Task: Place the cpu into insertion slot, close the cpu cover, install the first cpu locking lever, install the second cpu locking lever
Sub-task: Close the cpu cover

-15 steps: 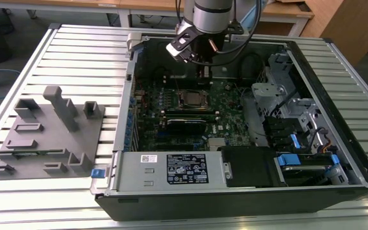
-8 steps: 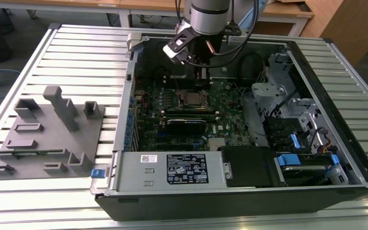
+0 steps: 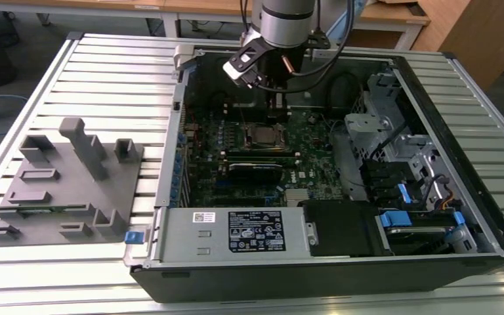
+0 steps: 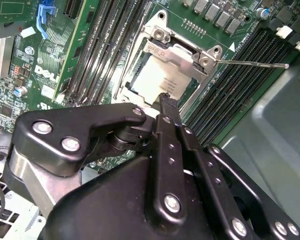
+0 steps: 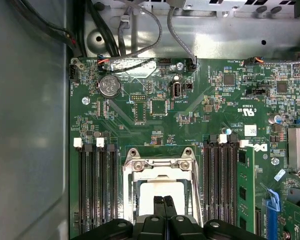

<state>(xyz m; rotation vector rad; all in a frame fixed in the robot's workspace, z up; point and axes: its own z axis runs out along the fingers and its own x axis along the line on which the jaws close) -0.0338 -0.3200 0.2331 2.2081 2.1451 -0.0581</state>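
Second wrist view, pincer pressed together, tips at the edge of the cpu, cpu cover over it

Ribbed aluminium tabletop, evenly lit. Wooden desks stand behind it. Grey floor lies at the exterior view's left.

We see a silver-grey, cylindrical arm with thin black cables trailing beside it. Our gripper is matte black, built of flat linkage bars pinned with round silver screws and ending in slim fingers.
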